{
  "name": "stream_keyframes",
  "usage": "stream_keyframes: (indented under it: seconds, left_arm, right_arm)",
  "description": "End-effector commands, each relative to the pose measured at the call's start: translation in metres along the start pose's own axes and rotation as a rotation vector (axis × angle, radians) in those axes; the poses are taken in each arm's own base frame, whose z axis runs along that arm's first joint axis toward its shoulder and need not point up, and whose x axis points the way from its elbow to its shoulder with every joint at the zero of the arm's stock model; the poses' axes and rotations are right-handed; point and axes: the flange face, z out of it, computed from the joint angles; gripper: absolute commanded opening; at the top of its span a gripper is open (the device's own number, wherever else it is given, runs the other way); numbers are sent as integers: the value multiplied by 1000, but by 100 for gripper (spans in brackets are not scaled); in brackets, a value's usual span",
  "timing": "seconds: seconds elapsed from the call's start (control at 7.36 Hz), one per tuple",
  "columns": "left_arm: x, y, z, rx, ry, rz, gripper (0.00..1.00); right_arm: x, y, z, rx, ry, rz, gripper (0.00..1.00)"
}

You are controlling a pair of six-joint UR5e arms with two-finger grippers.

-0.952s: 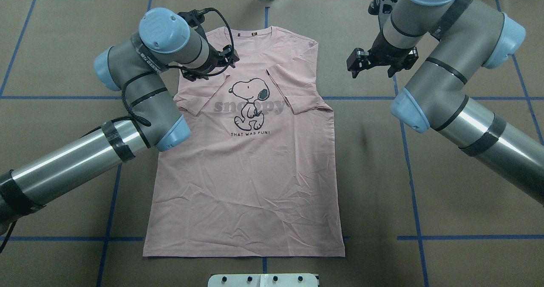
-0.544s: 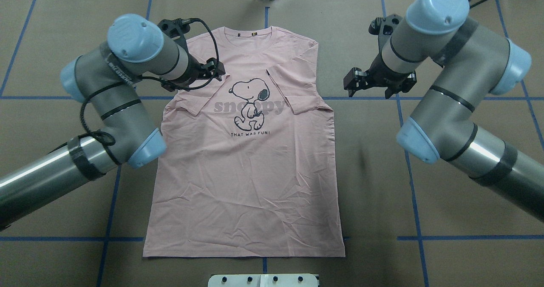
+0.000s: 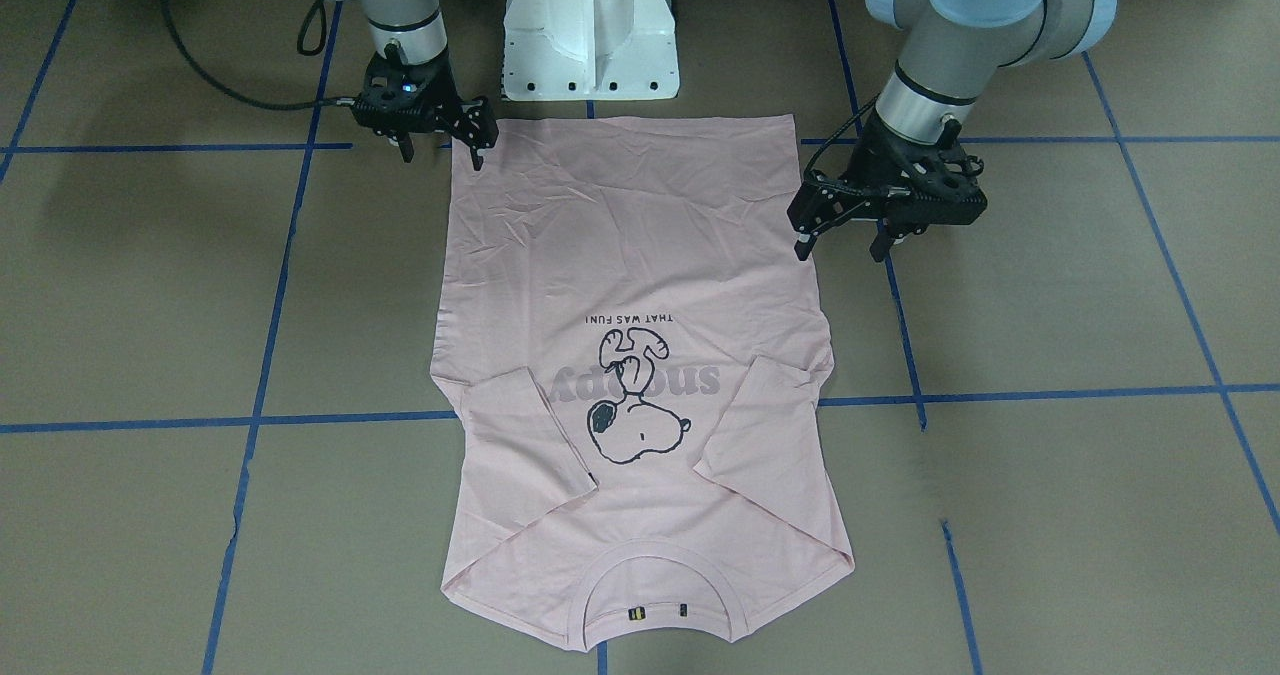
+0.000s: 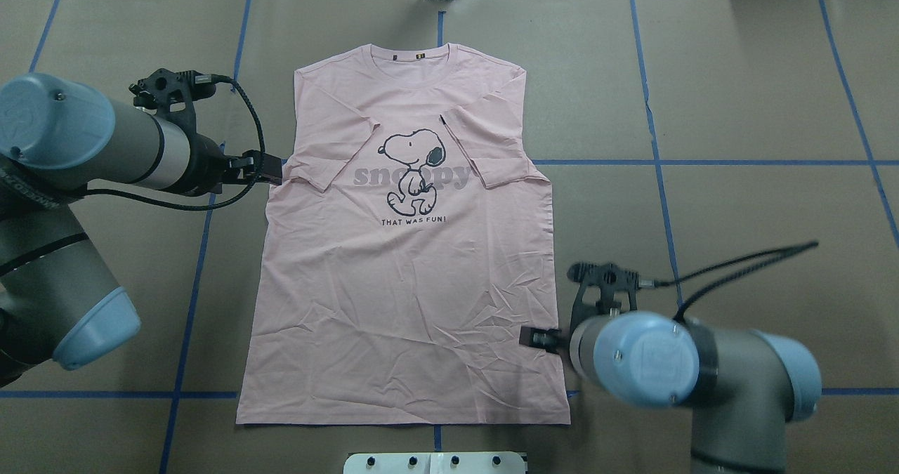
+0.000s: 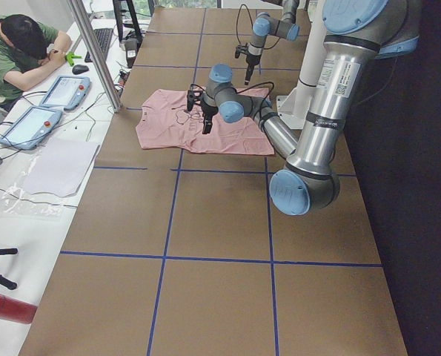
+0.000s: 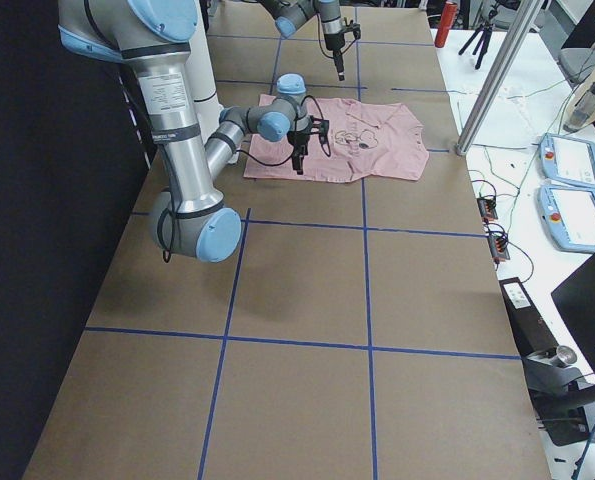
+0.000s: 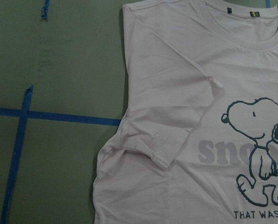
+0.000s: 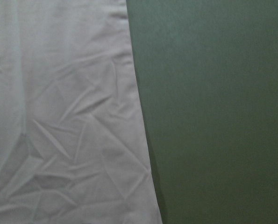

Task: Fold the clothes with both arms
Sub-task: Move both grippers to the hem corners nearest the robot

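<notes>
While both pairs of fingers stood spread wide with nothing between them, the left gripper (image 3: 843, 245) hung just off the side edge of the pink short-sleeved cotton T-shirt with the cartoon dog print (image 4: 407, 305), its inner finger (image 3: 803, 237) right at that edge. Over at the right gripper (image 3: 440, 150), one finger (image 3: 478, 140) sat above the hem corner, the other off the cloth. Out beyond them the shirt lay flat, print up, sleeves tucked inward, on the brown paper-covered table with blue tape lines (image 4: 737, 200).
</notes>
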Motion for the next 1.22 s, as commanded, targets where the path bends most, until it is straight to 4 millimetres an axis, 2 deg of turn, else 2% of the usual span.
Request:
stream_keyframes:
  seconds: [0.0,0.27,0.54,0.68,0.95,1.09]
  left_arm:
    - [-3,1,-1,0,-4,-1,100]
    - [-1,2,-1,-2,0,0,100]
    - [-2,1,-1,-1,-2,-1,100]
    - [-3,1,0,-2,-5,-2,100]
    - [-3,1,0,0,-4,-1,100]
    - [-3,2,2,-4,-6,-1,100]
  right_arm:
    - [19,58,19,-6,36,10,100]
    - [24,79,25,-29,52,-8,100]
    - [18,86,25,-43,45,-19,95]
    - [17,85,25,-42,45,-26,88]
    - [17,78,24,-38,43,-20,65]
    - [17,73,23,-32,43,-15,57]
